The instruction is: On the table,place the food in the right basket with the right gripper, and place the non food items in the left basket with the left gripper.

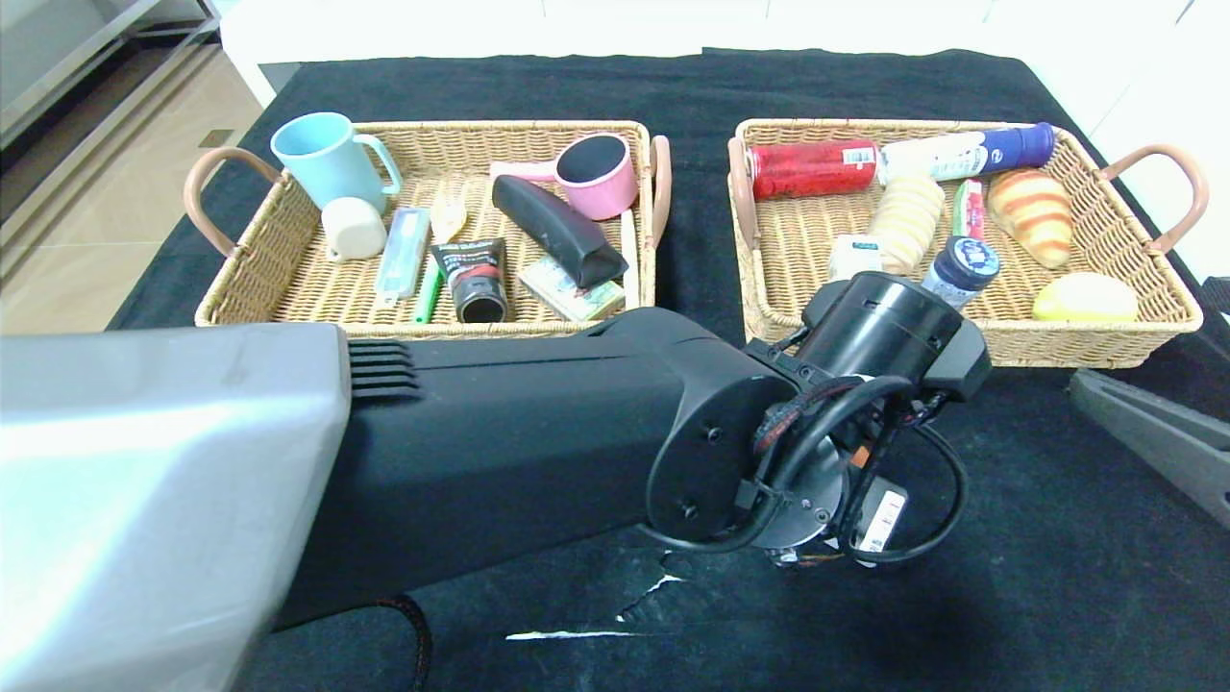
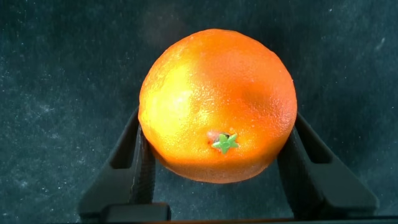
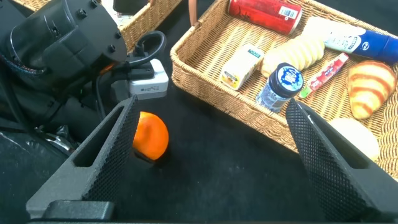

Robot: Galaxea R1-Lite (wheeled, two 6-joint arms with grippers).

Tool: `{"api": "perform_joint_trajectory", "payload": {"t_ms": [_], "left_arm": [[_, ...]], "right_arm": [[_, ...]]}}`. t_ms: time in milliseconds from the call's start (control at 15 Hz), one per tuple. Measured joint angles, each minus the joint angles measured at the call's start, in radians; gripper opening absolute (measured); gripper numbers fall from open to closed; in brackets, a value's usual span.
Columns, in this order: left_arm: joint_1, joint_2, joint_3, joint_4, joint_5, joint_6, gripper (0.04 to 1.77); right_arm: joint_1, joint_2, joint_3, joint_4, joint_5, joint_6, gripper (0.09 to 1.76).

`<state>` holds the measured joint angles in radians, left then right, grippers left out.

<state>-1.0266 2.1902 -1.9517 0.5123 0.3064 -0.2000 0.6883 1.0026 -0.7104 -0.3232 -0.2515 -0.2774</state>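
Orange fruit (image 2: 217, 106): sitting on the table (image 1: 1057, 538) in front of the right basket, near its left end; round, so no long axis; green star-shaped calyx facing the left wrist camera.
Left gripper (image 2: 217, 180): reaching across the near middle of the table, down over the orange; fingers (image 2: 134, 165) opening around the fruit on both sides, releasing it.
Right gripper (image 3: 211, 162): hovering high above the table near the right basket's front rim; fingers (image 3: 106, 149) spread wide apart, holding nothing; orange lying beyond them, just beside the left one.
Right basket (image 1: 1086, 341): standing far right on the table; juice carton (image 1: 855, 258) lying near its left front; green-white packet (image 1: 969, 207) lying in the middle, long axis running near to far, green end towards the near side.
Other right basket contents: red can (image 1: 812, 168) lying along the far wall, long axis left to right; white-and-blue tube (image 1: 966, 154) beside it, blue cap pointing right.
Left basket (image 1: 288, 312): standing far left on the table; black soft case (image 1: 557, 231) lying diagonally, from far left to near right; black tube (image 1: 471, 279) with red band lying near to far; pasta fork (image 1: 437, 259) with yellow head towards the far side, green handle towards the near side.
Other left basket contents: blue mug (image 1: 322, 159) in the far left corner; pink cup (image 1: 596, 173) at the far right.
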Motion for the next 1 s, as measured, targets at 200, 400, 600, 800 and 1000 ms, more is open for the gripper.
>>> {"api": "perform_joint_trajectory", "payload": {"t_ms": [200,400,600,800,1000], "left_arm": [[-0.001,0.000,0.001,0.000,0.000,0.000,1.32],[-0.003,-0.003,0.004,0.000,0.001,0.002,1.44],[-0.007,-0.020,0.019,0.008,0.023,0.002,1.53],[-0.022,-0.055,0.053,0.009,0.024,-0.002,1.59],[-0.038,-0.120,0.141,0.005,0.016,-0.003,1.63]], "right_arm": [[0.002,0.001,0.000,0.000,-0.001,0.001,1.71],[0.004,0.002,0.001,-0.001,-0.001,0.001,1.71],[0.009,0.002,0.002,-0.004,0.002,0.001,1.71],[0.010,0.001,0.002,-0.005,0.005,0.001,1.71],[0.011,-0.005,-0.001,-0.004,0.012,0.003,1.71]]}}
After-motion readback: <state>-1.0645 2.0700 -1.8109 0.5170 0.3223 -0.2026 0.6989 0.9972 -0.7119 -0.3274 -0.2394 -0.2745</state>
